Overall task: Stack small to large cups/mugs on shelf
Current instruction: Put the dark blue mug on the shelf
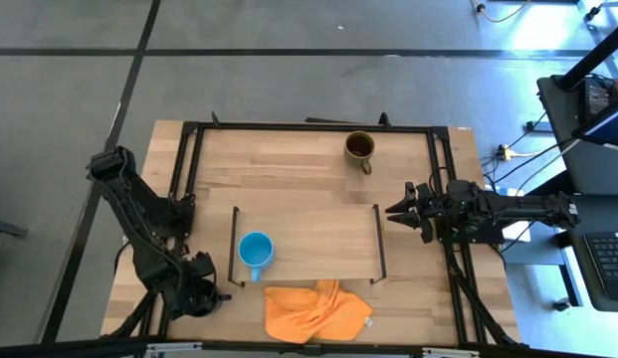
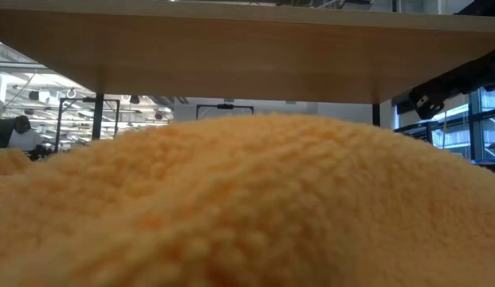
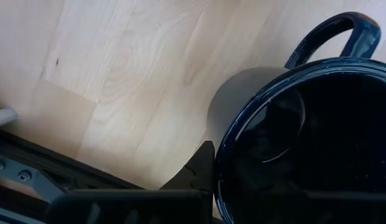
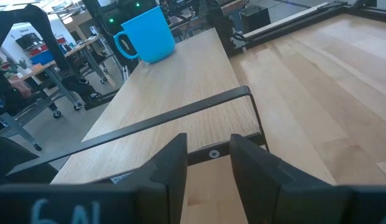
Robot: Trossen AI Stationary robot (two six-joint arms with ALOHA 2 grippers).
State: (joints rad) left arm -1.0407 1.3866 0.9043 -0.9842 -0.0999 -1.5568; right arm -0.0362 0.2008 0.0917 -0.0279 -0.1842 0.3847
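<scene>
The left gripper (image 1: 204, 295) sits low at the table's (image 1: 289, 164) front left corner, just left of the orange cloth (image 1: 316, 310). In the left wrist view the black mug (image 3: 311, 137) lies directly against the gripper, its rim just beside a dark finger (image 3: 202, 168); whether the fingers clamp the mug cannot be told. The mug is glossy black with a dark inside and a looped handle (image 3: 335, 34) turned away from the gripper.

The right gripper (image 1: 400, 211) hovers just beyond the right end of the shelf (image 1: 318, 234), pointing toward it. Its jaws stand slightly apart and hold nothing; the shelf's black end frame (image 4: 180, 115) lies just ahead of them.

Three mugs are visible. The light-blue mug (image 1: 255, 250) stands upright on the left end of the shelf, handle toward the table's front. The olive-brown mug (image 1: 360, 147), dark inside, stands on the table behind the shelf, well apart from both grippers. There is one shelf and one cloth.
</scene>
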